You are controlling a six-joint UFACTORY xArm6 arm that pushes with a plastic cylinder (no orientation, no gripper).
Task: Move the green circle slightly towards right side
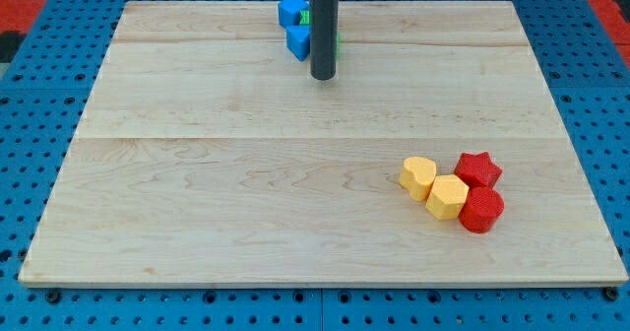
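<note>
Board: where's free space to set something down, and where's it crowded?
Free: the board's whole left and middle. Crowded at top centre: blue blocks and a green block mostly hidden behind my tip; and at lower right: yellow blocks, red blocks.

A straight, dark grey cylindrical rod of smooth, slightly glossy material, with a faint pale highlight running down its length. My tip (pixel 323 78) is its blunt, flat lower end. At the view's top, a white collar with a dark underside caps the rod.
</note>
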